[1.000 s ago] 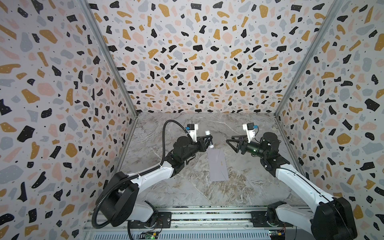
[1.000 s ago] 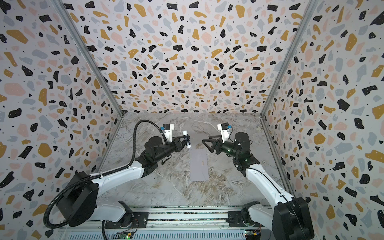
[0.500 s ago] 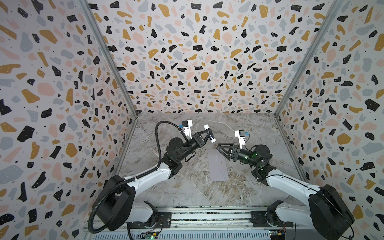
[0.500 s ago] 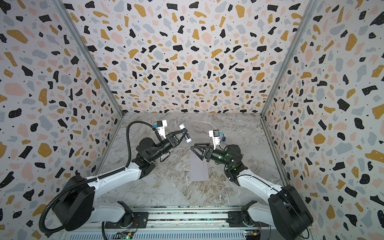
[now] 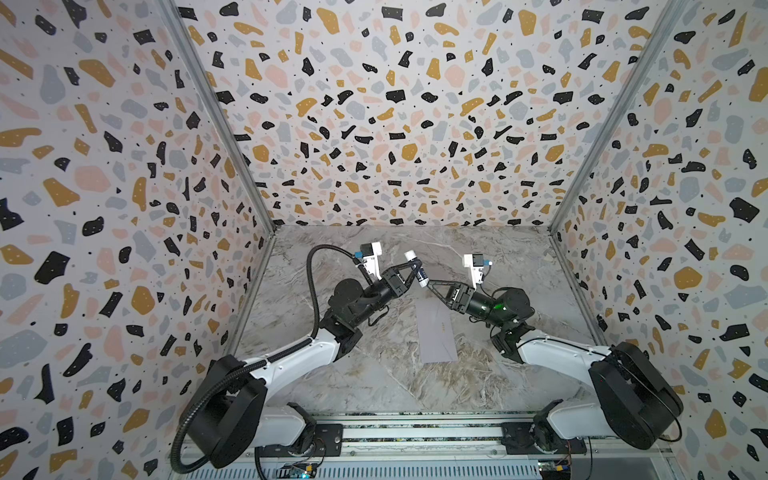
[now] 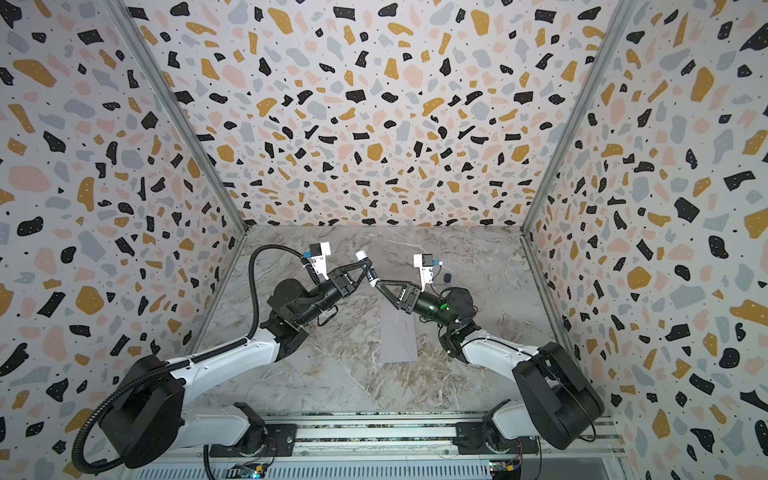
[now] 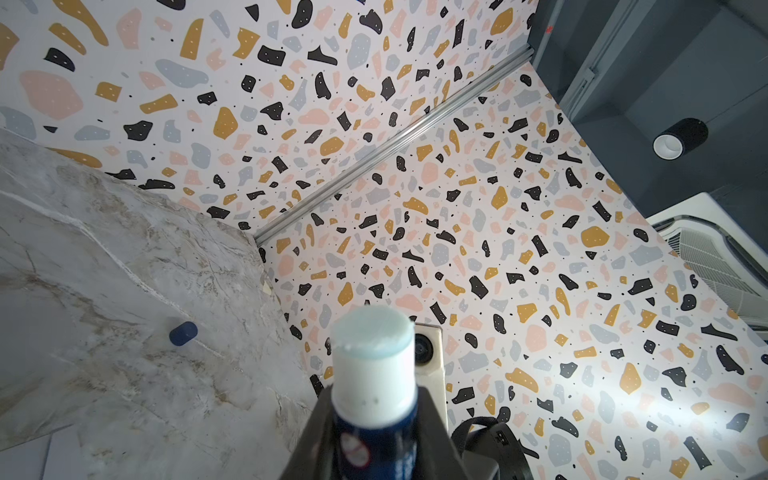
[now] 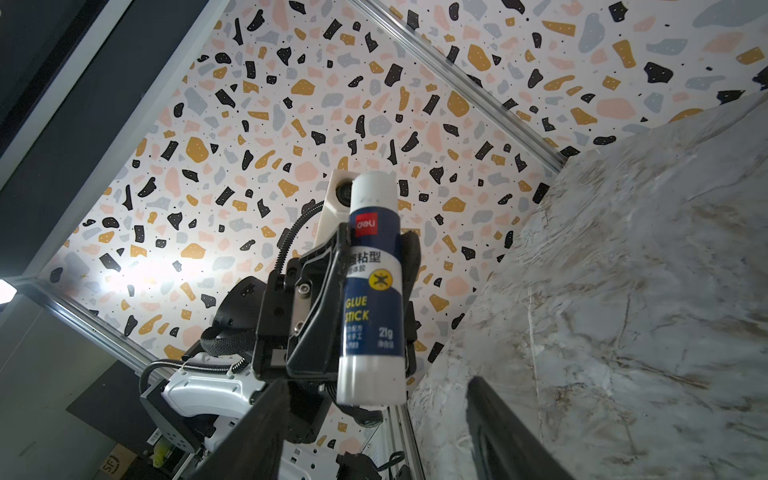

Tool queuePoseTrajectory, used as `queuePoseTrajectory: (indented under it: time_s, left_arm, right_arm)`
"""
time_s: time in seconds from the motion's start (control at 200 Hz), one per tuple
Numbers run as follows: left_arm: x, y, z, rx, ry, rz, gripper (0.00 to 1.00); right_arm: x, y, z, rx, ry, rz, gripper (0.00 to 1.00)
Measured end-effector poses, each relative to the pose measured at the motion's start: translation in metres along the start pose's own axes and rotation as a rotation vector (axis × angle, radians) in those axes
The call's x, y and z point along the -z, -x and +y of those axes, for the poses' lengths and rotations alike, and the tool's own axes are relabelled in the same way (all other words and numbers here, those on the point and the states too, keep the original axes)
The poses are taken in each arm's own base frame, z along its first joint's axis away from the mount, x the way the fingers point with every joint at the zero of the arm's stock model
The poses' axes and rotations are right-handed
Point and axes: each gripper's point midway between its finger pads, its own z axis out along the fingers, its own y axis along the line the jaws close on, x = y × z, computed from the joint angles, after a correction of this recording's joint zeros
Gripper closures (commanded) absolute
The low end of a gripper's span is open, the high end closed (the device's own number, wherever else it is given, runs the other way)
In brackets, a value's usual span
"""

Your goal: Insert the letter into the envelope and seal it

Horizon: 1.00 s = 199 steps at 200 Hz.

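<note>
Your left pincer (image 5: 414,270) clenches the uncapped glue stick (image 8: 374,282); the right pincer (image 5: 429,285) gapes at its base. Close off-centre and it could twist loose, smearing the envelope (image 5: 436,332).

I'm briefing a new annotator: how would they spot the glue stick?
Start at the marble tabletop. Just beyond the envelope, the left claw holds the glue stick aloft, tilted. Unlike that flat lavender sheet, it's a navy tube with white ends.
</note>
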Motion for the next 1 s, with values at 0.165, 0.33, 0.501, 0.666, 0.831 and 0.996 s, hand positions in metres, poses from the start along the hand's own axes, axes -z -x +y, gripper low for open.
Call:
queuePoseTrajectory:
  time_s: [0.165,0.33,0.501,0.666,0.831,0.996]
  left_arm:
    - [0.001,0.001,-0.003,-0.009,-0.005,-0.003,1.00]
    - [0.003,0.003,-0.008,-0.019,-0.014,-0.008,1.00]
    - [0.003,0.003,-0.007,-0.030,-0.008,-0.006,1.00]
    - [0.004,0.002,-0.005,-0.034,-0.001,-0.005,1.00]
    - [0.004,0.001,-0.004,-0.040,0.003,-0.003,1.00]
    - [0.003,0.000,0.000,-0.056,0.020,-0.005,1.00]
  right_arm:
    - [-0.006,-0.003,0.003,-0.031,0.036,0.002,0.48]
    - [-0.010,-0.004,0.006,-0.059,0.064,0.001,0.61]
    - [-0.011,-0.005,0.006,-0.085,0.081,-0.002,0.69]
    - [-0.012,-0.006,0.004,-0.106,0.086,-0.006,0.75]
    - [-0.012,-0.005,0.003,-0.110,0.086,-0.010,0.80]
    - [-0.013,-0.006,-0.001,-0.096,0.067,-0.009,0.82]
